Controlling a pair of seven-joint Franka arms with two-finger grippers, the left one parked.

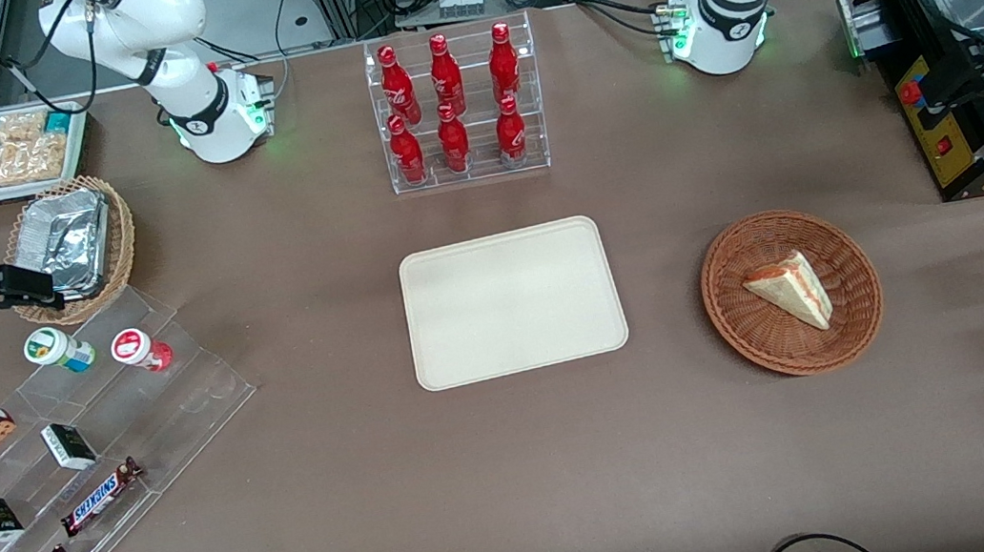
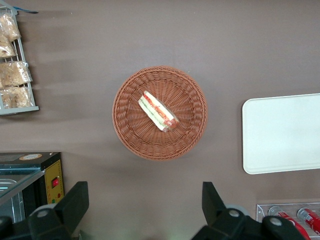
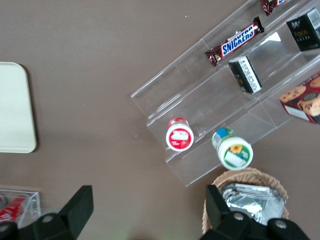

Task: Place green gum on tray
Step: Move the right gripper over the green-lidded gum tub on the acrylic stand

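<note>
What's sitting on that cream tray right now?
Nothing: the tray shows only its bare surface. The green gum stands on the clear stepped rack, next to the red-lidded bottle. The gripper, open, hangs above the foil-filled basket.

At upper left of the front frame, the right arm (image 1: 130, 28) has glossy white rounded casings, black joint rings, black cables and a green-lit base; its claw (image 1: 22, 287) is matte black

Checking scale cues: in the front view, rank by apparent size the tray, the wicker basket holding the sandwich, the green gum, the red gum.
1. tray
2. wicker basket
3. green gum and red gum: look alike, unranked.
Gripper open, above the foil-container basket, near the gums.
</note>
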